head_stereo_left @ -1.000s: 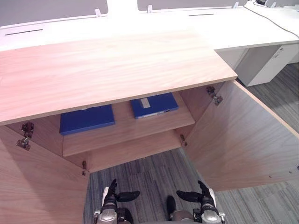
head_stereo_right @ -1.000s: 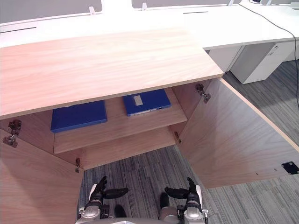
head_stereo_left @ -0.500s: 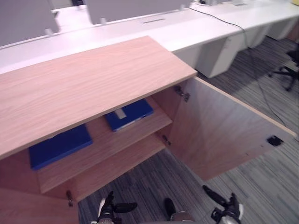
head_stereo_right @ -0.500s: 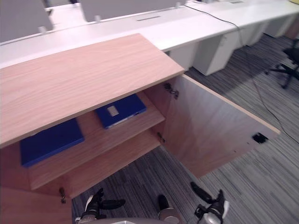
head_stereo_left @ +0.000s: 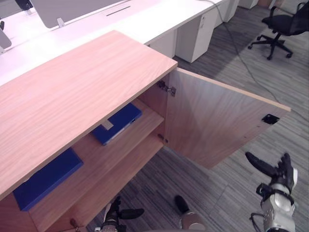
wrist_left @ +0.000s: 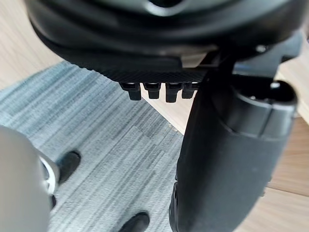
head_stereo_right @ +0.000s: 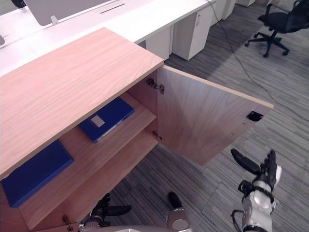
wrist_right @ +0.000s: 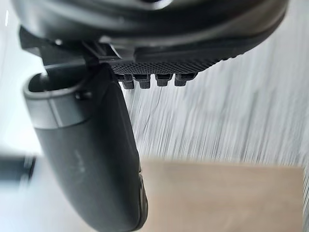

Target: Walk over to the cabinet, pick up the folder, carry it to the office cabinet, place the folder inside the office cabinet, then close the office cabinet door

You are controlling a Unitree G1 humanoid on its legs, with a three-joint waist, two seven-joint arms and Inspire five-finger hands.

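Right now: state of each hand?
Left hand: open, holding nothing.
Right hand: open, holding nothing.

The open door (head_stereo_left: 212,121) stands out across the carpet (head_stereo_left: 159,179), its inner side toward my right hand (head_stereo_left: 277,174). The wooden top (head_stereo_left: 82,92) overhangs that shelf, so the way in is low and from the front. The right folder (head_stereo_left: 117,123) and the left folder (head_stereo_left: 46,179) lie well apart, with bare board between them. My left hand (head_stereo_left: 118,215) hangs low before the opening, over open carpet.
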